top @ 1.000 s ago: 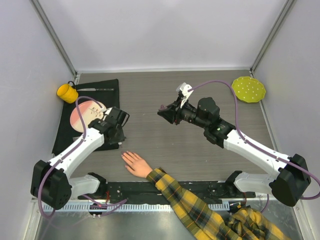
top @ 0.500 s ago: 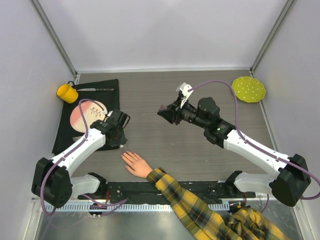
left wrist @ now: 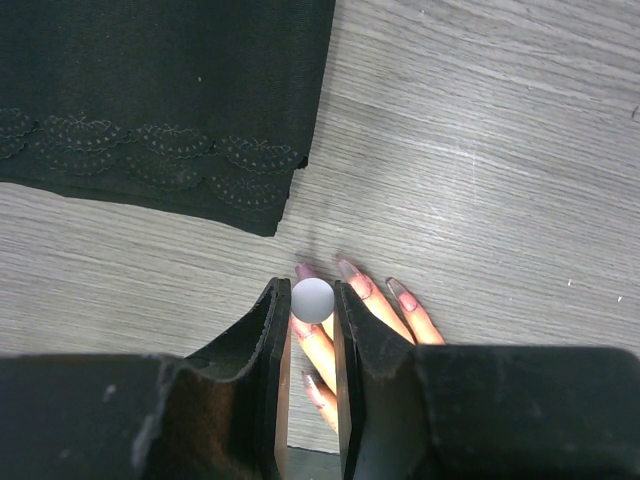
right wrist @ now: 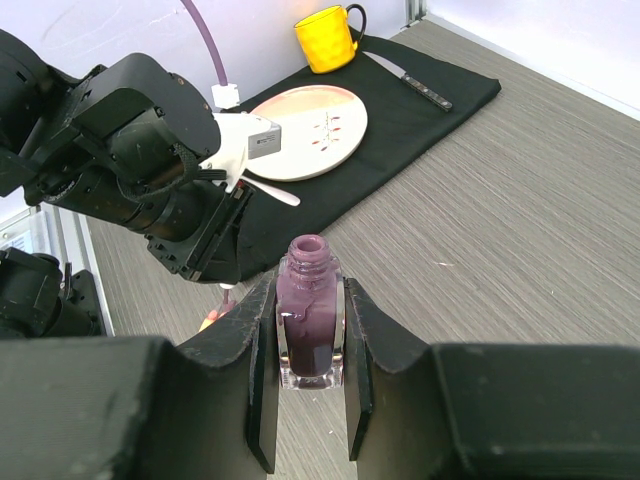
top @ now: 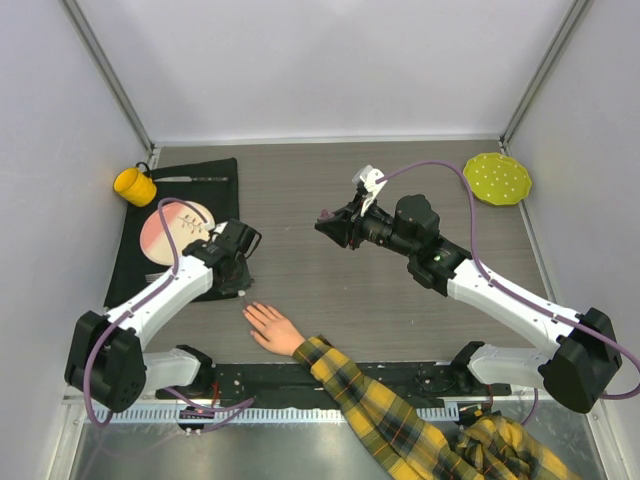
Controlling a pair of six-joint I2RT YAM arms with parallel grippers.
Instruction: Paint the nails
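Note:
A pale hand [top: 272,327] with a yellow-black plaid sleeve [top: 380,410] lies flat near the front edge. Its nails [left wrist: 347,267] look purplish in the left wrist view. My left gripper [top: 240,284] hovers just above the fingertips [left wrist: 385,305], shut on a round pale brush cap [left wrist: 312,299]. The brush below it shows only faintly. My right gripper [top: 326,224] is held above the table's middle, shut on an open bottle of purple polish [right wrist: 309,320]. From the right wrist view, my left gripper [right wrist: 215,262] stands over the fingers.
A black cloth [top: 200,175] at the left holds a yellow mug [top: 134,185], a pink plate [top: 170,232] and a knife [top: 195,179]. A green dotted plate [top: 497,179] lies at the far right. Grey walls close in three sides.
My left gripper has moved slightly down and nearer to the hand's fingertips. The right arm and the bottle have not moved.

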